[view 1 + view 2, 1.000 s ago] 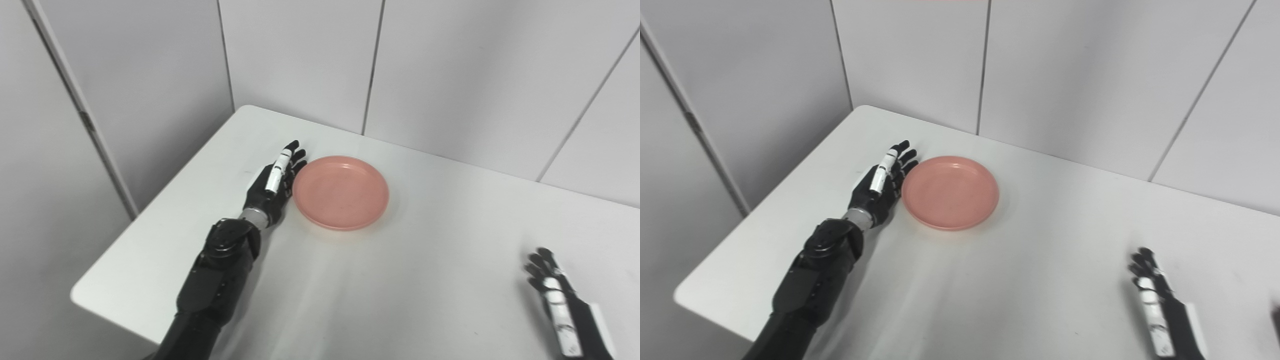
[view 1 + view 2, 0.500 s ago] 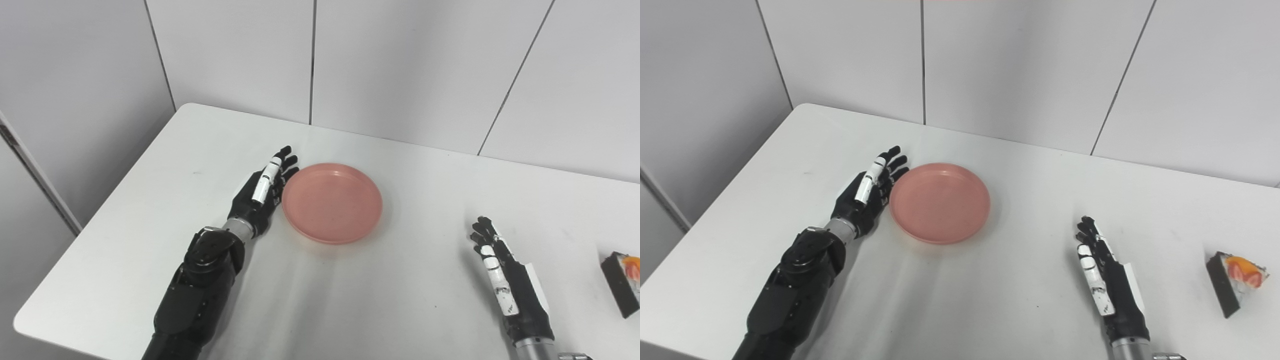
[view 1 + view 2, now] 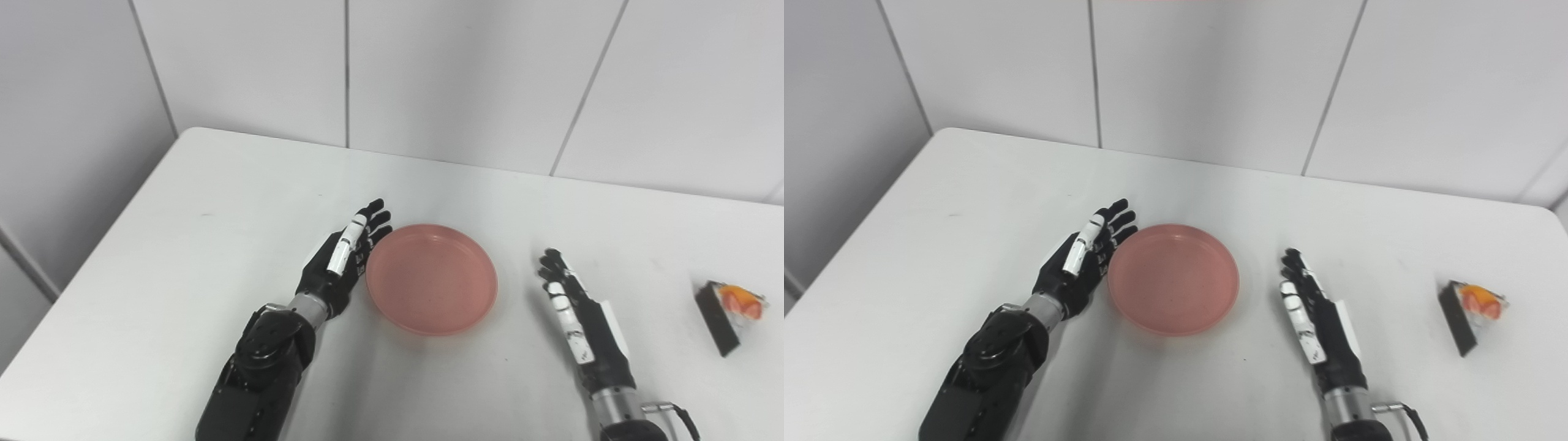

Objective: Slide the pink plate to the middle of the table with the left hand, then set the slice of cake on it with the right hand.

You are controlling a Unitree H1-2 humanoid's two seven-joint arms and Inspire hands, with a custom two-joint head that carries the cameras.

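Observation:
A round pink plate [image 3: 432, 278] lies flat on the white table [image 3: 202, 202]. My left hand [image 3: 343, 260] stands on edge against the plate's left rim, fingers straight and apart, holding nothing. My right hand [image 3: 579, 318] rests open on the table a short way right of the plate, not touching it. A slice of cake [image 3: 729, 306] with a dark side and orange fruit on top sits near the table's right edge, well right of my right hand.
Pale wall panels [image 3: 429, 73] rise close behind the table's far edge. The table's left edge runs diagonally down the left of the picture, and its rounded right corner [image 3: 1549, 211] shows in the right eye view.
The camera has swung right, bringing the cake into view. Against the table's far edge, the plate and my left hand have slid rightward. My right hand has come up closer to the plate.

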